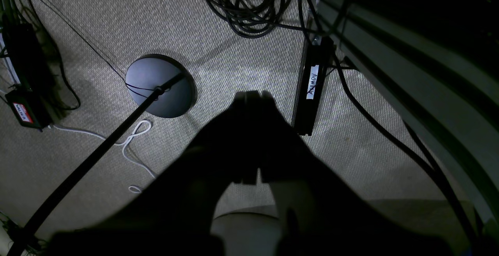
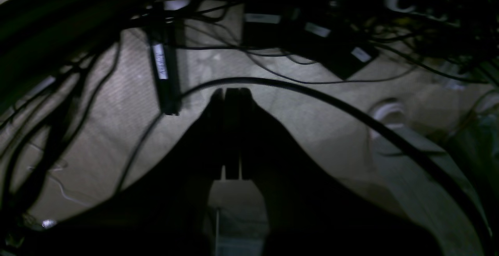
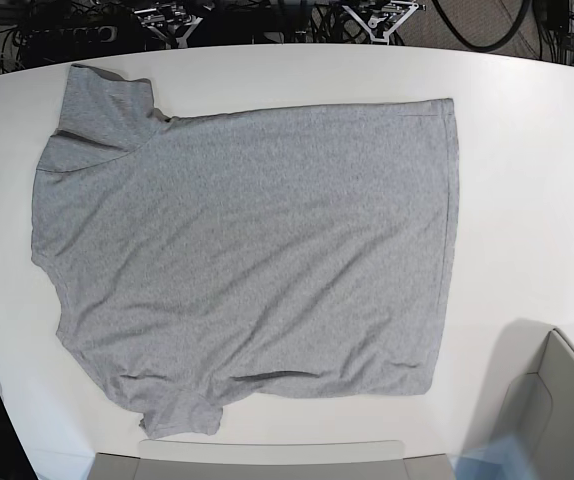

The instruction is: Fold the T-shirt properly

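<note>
Grey T-shirt (image 3: 247, 260) flat on white table (image 3: 527, 200), apart from both apparently clenched, empty hands, left hand (image 1: 252, 97), right hand (image 2: 230, 92).

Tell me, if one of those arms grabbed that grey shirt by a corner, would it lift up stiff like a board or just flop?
Probably flop. The T-shirt lies flat on the white table with soft ripples near its lower hem, so it looks like thin, limp knit. A lifted corner would likely drag the rest along, bunching it. It seems light, and may slide easily on the smooth tabletop.

lab, cable tangles (image 1: 249, 6), carpet (image 1: 218, 53)
</note>
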Controlling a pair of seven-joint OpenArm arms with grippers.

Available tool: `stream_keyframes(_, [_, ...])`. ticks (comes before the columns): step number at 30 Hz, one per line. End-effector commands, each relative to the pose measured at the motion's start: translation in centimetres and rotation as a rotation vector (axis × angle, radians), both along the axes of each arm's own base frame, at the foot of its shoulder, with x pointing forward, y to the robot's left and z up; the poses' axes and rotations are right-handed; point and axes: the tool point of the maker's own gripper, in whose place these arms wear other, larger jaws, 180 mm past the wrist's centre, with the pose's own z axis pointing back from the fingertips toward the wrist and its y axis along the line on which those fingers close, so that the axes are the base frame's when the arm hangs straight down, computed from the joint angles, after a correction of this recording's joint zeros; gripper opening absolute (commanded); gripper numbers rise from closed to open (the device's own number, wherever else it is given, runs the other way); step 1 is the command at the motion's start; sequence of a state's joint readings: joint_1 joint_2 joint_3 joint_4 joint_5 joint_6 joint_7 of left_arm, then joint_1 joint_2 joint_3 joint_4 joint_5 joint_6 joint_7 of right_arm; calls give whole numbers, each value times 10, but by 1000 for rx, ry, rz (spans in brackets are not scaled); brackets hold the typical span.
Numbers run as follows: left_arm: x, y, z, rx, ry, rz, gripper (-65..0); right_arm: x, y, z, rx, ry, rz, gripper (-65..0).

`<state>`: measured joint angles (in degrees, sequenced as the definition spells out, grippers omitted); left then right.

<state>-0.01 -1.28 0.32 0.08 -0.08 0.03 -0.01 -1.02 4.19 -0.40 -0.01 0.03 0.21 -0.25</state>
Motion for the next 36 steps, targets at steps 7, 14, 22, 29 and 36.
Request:
stream_keyframes(7, [-3,2,0,8,7,3,-647,-2,-12,1,-15,6,1,-646])
stream_keyframes(14, [-4,2,0,10,1,5,-647,-11,-12,1,-16,13,-10,-646])
stream_keyframes(22, [-47,5,18,26,-249,-27,-647,-40,-55,16,-62,-227,-10,-647])
stream_keyframes(29, [-67,3,86,38,-696,-77,-646,-75,-97,65,-152,-545,-107,-646])
stream_keyframes(36, [-54,0,129,42,-952,-101,-622,-85,-91,106,-134,-764,-74,-645])
